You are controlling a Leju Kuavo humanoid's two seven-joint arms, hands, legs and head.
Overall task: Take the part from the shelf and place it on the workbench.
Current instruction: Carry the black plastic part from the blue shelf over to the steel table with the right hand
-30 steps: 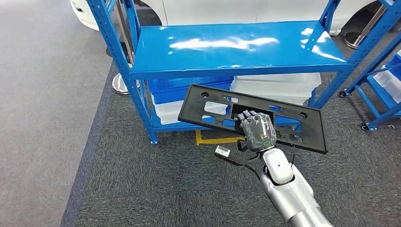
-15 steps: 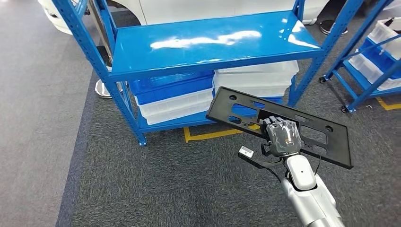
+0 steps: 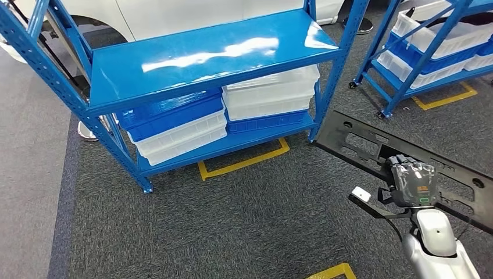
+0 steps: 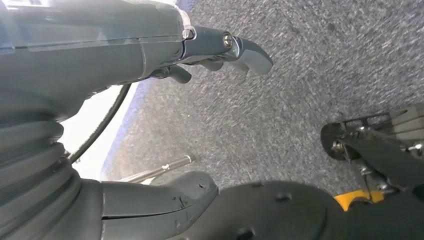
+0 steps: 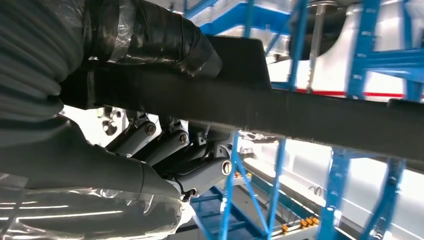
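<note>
Black plastic is what the right hand (image 3: 413,183) has hold of: a long flat part (image 3: 372,142) with holes cut in it. The hand is closed on the near long edge, about halfway along. In the right wrist view the thumb lies on one face of the part (image 5: 300,112) and the fingers (image 5: 165,145) curl up against the other, so the grip looks firm. Holding it in the middle likely keeps it from tipping. The part is up in the air over the grey carpet (image 3: 232,221), nearly flat, with one end pointing toward the shelf (image 3: 203,58). It is off the shelf and not yet on a workbench, so I think the robot is carrying it there.

In the left wrist view the left hand (image 4: 220,50) hangs over the carpet with its fingers loosely curled and nothing in it.

Farther off, the blue shelf has a bare shiny top. Blue and white bins (image 3: 174,125) are stacked under it.
</note>
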